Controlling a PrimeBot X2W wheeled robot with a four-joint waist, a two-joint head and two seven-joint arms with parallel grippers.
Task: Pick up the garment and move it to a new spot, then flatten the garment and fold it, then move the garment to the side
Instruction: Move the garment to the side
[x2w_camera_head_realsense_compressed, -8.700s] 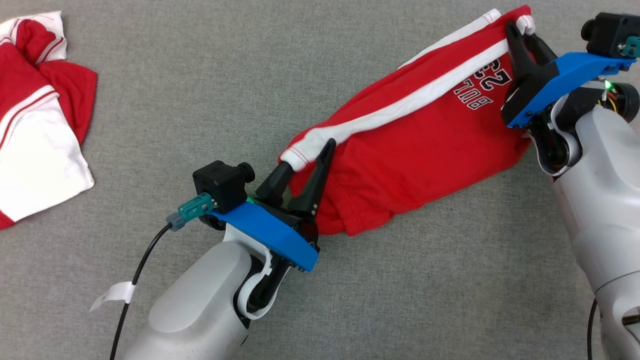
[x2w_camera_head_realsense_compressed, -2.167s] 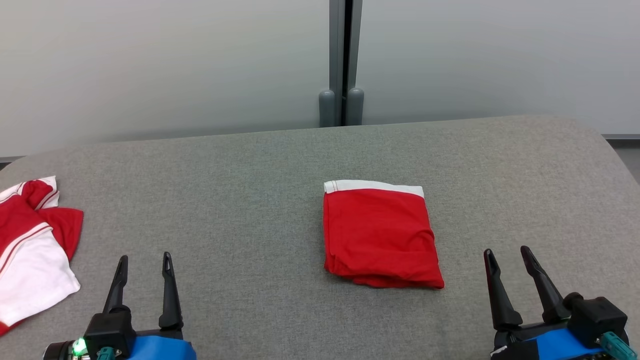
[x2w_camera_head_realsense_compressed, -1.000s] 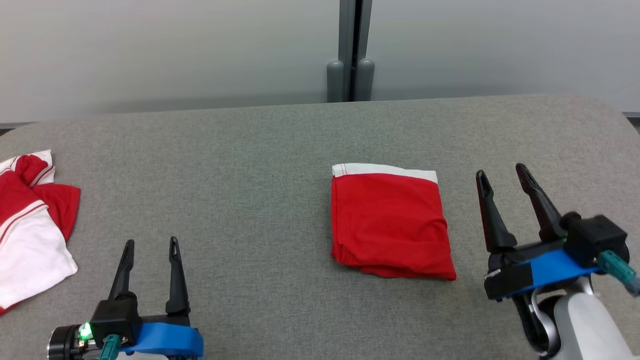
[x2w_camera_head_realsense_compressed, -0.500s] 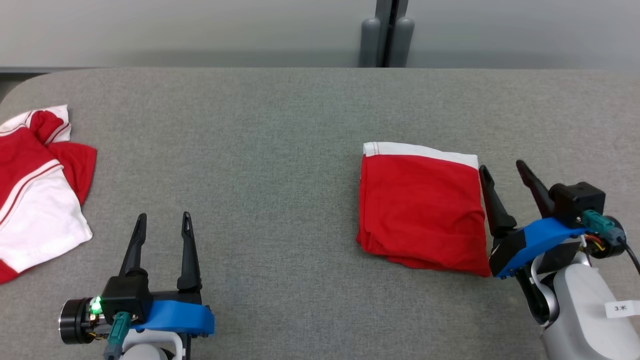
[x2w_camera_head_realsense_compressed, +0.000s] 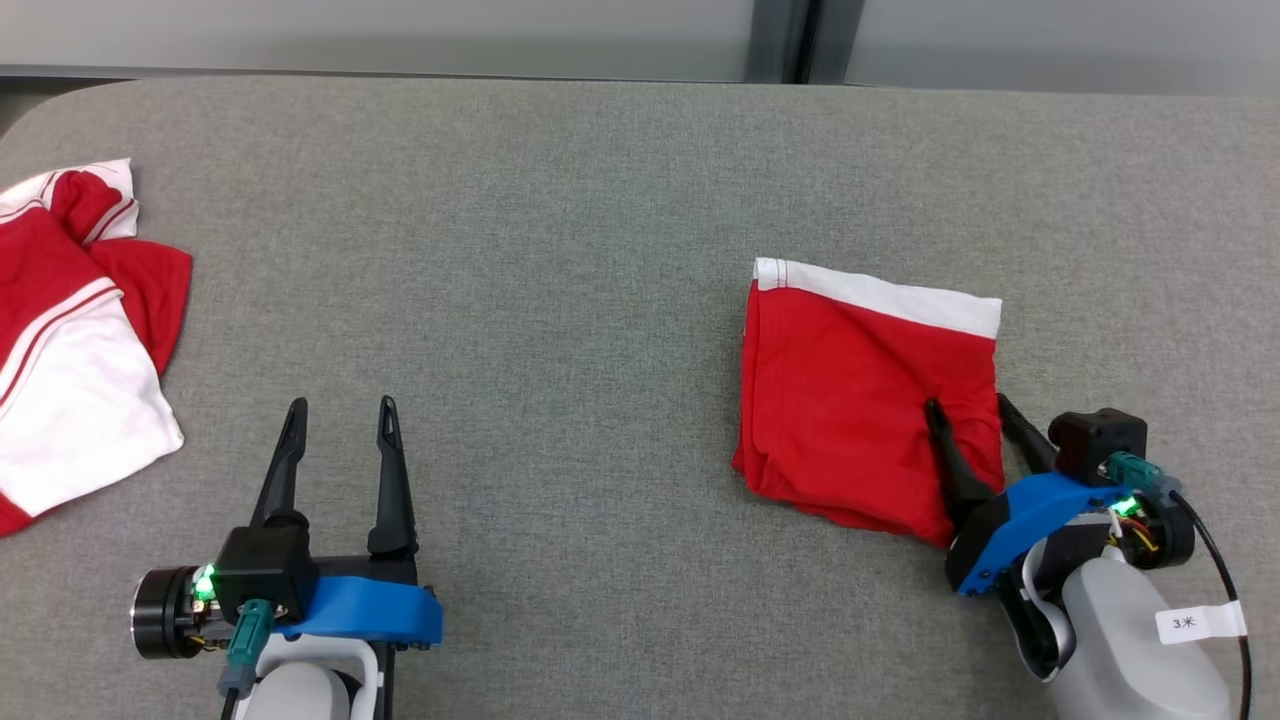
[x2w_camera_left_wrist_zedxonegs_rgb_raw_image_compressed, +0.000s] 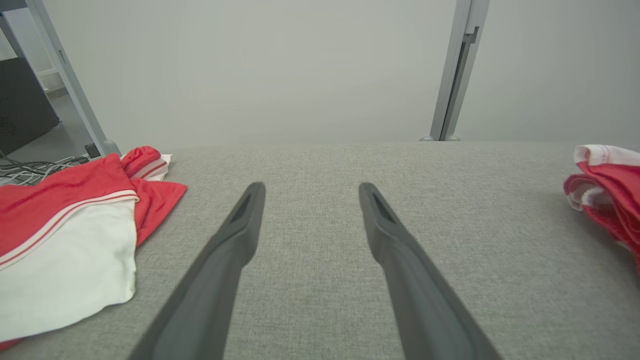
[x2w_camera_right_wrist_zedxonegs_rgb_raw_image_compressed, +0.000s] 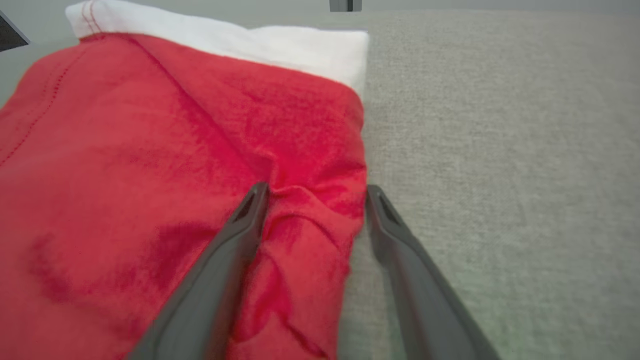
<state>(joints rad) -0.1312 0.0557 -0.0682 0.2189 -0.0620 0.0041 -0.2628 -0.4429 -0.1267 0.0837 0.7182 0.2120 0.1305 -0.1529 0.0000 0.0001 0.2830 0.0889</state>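
Observation:
The garment (x2w_camera_head_realsense_compressed: 850, 400) is a red folded square with a white band along its far edge, lying right of centre on the grey surface. My right gripper (x2w_camera_head_realsense_compressed: 968, 410) stands open astride its right edge: one finger presses on the red cloth, the other is on the grey surface just outside the edge. The right wrist view shows the garment (x2w_camera_right_wrist_zedxonegs_rgb_raw_image_compressed: 150, 175) bunched into wrinkles between the spread fingers of the right gripper (x2w_camera_right_wrist_zedxonegs_rgb_raw_image_compressed: 316, 192). My left gripper (x2w_camera_head_realsense_compressed: 340, 415) is open and empty at the lower left, far from the garment, whose edge (x2w_camera_left_wrist_zedxonegs_rgb_raw_image_compressed: 607, 190) shows at the right of the left wrist view.
A second red and white garment (x2w_camera_head_realsense_compressed: 70, 330) lies crumpled at the left edge of the grey padded table (x2w_camera_head_realsense_compressed: 560, 250). A pale wall with a grey post (x2w_camera_left_wrist_zedxonegs_rgb_raw_image_compressed: 457, 75) stands behind the table's far edge.
The head camera has tilted up, then partway back down. My right gripper moved in from the right, lowered onto the garment's right edge and rucked the cloth there. The left gripper opened and moved away from the garment.

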